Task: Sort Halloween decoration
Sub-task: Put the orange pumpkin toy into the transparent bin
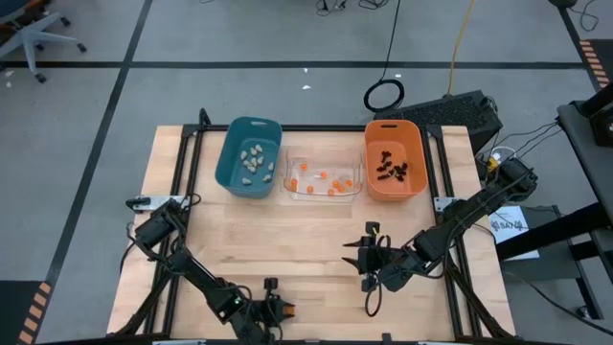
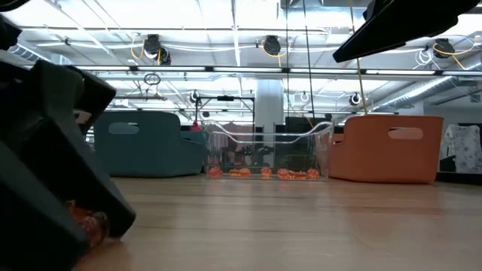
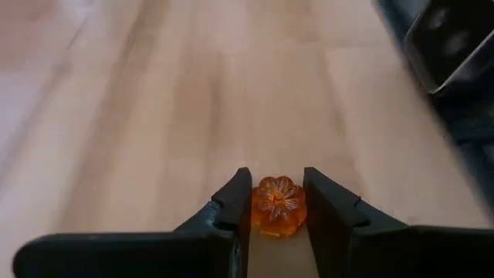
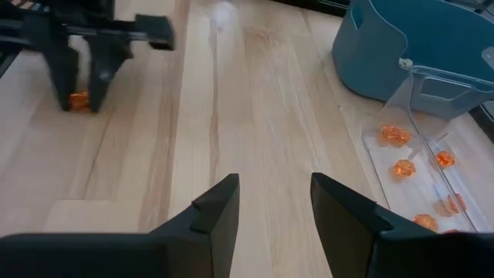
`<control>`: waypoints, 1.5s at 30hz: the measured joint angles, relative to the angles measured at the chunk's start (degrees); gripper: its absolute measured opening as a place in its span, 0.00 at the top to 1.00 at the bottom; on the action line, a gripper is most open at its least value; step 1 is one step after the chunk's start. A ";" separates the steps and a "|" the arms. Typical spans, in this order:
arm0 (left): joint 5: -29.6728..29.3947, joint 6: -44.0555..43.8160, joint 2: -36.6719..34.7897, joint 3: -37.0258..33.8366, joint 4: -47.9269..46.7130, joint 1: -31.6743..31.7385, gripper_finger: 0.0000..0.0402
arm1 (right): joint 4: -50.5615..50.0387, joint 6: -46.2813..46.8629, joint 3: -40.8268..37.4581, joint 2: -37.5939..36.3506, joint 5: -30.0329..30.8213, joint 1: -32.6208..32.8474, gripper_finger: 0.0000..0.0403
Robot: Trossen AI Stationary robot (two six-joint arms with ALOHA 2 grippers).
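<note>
A small round orange pumpkin trinket [image 3: 279,205] is held just above the wooden table near its front edge, between the fingers of my left gripper [image 3: 278,176], which is shut on it. The same gripper [image 1: 278,309] shows low in the high view, and large and dark at the left of the low view [image 2: 86,222]. My right gripper [image 4: 274,205] hangs open above the table's middle right [image 1: 352,257] with nothing between its fingers. Pale lumps lie in the teal bin [image 1: 249,158], orange pieces in the clear bin [image 1: 323,179], black ones in the orange bin [image 1: 395,161]. My left gripper pinches the pumpkin trinket by two opposite sides [image 3: 258,208] between its two fingers. The fingers come slanting down from the table's left. The trinket is tilted, its ribbed top toward the left wrist camera, with its underside off the table [image 2: 89,226].
The three bins stand in a row along the table's far edge. Bare wood [image 1: 287,230] lies between them and the two grippers. The table's near edge runs close beside my left gripper.
</note>
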 joint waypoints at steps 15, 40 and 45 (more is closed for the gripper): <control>-4.25 18.49 -10.52 -0.16 -3.96 4.17 0.76 | -0.23 -1.09 0.00 0.00 3.26 1.94 0.64; -10.44 66.28 -18.99 0.04 -4.16 13.72 0.76 | -2.66 -0.15 0.00 0.09 10.69 5.57 0.64; -11.87 72.95 -18.99 0.04 -4.12 15.59 0.76 | -2.64 -0.21 0.00 0.09 10.69 5.57 0.64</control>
